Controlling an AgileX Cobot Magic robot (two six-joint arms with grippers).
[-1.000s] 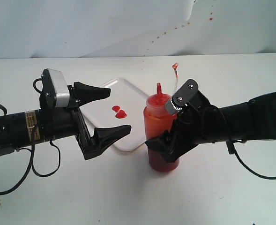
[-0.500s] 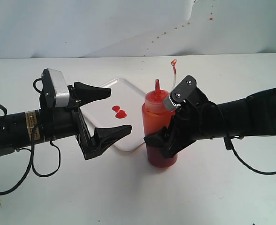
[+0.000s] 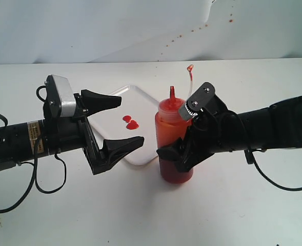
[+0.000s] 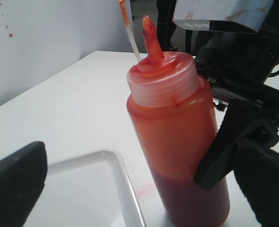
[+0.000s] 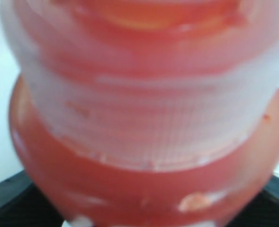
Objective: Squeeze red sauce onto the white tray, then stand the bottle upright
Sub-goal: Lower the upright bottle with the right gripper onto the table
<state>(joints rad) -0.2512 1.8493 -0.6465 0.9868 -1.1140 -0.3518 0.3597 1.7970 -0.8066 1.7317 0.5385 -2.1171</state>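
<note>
Red-orange and see-through, the plastic squeeze bottle with the pointed nozzle (image 3: pixel 170 123) is held upright at the white table (image 3: pixel 217 215), just beside the near corner of the flat white plastic tray with the low rim (image 3: pixel 146 115). Two small blobs of shiny red sauce (image 3: pixel 134 124) lie on the tray, so I think the squeezing part is done and only the setting down and letting go are left.

The right gripper (image 3: pixel 177 151) is pinching the bottle around its middle, with one black finger on each side. The left gripper (image 3: pixel 130 121) hangs over the tray with its jaws spread wide and nothing in them.

Here is what could go wrong. The nozzle is open, and its little cap hangs off on the thin strap (image 3: pixel 190 77). If the right gripper squeezes harder, sauce could squirt out onto the table. I cannot tell if the bottom of the bottle sits fully flat. If it does not, the bottle may wobble and fall when the fingers open. If the arm pulls back before the fingers are open enough, a finger could drag the bottle and tip it onto the tray. The bottle is tall and thin, so a small bump may knock it over.
</note>
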